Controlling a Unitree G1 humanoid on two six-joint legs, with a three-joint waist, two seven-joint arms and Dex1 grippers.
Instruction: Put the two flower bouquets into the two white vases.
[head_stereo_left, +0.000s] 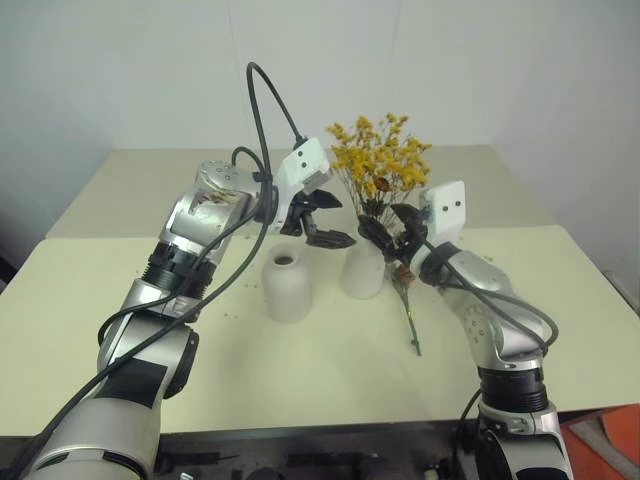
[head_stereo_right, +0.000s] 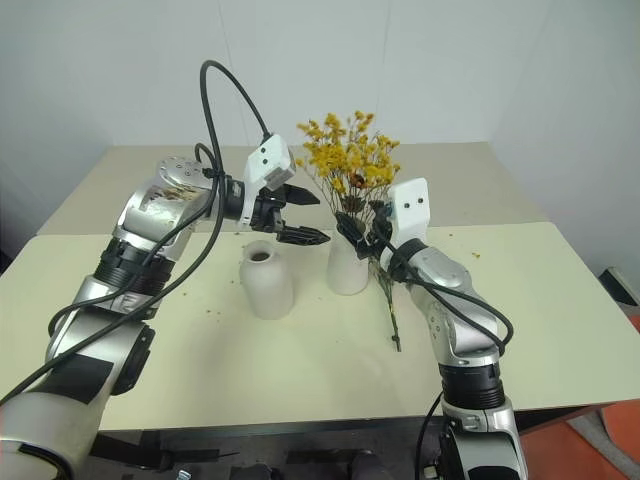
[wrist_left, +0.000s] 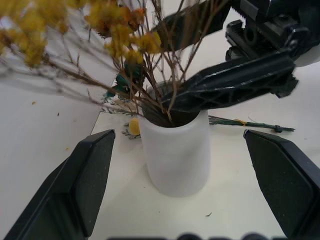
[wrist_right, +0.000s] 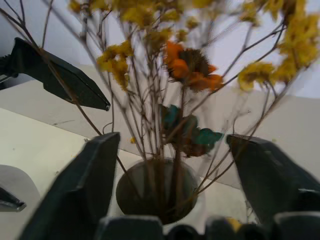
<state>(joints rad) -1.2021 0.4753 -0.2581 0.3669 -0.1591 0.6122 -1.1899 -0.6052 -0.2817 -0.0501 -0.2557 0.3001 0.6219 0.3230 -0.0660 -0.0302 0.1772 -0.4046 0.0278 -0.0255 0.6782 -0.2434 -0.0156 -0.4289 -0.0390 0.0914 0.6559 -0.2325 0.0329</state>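
The bushy yellow-orange bouquet (head_stereo_left: 378, 160) stands with its stems in the taller white vase (head_stereo_left: 362, 272) at the table's middle. My right gripper (head_stereo_left: 390, 230) is open just above that vase's mouth, with a finger (wrist_right: 82, 192) on each side of the stems and not pinching them. My left gripper (head_stereo_left: 345, 222) is open too; it hovers left of the bouquet, above and between the two vases, pointing at the tall one (wrist_left: 177, 155). The shorter bulbous vase (head_stereo_left: 286, 285) stands empty to the left. The thinner grey-green bouquet (head_stereo_left: 410, 318) lies on the table right of the tall vase, its head partly hidden under my right gripper.
The cream table (head_stereo_left: 560, 300) has small yellow crumbs scattered around the vases. A second table (head_stereo_left: 130, 180) adjoins it behind, up against the white wall. A black cable (head_stereo_left: 262, 110) loops above my left arm.
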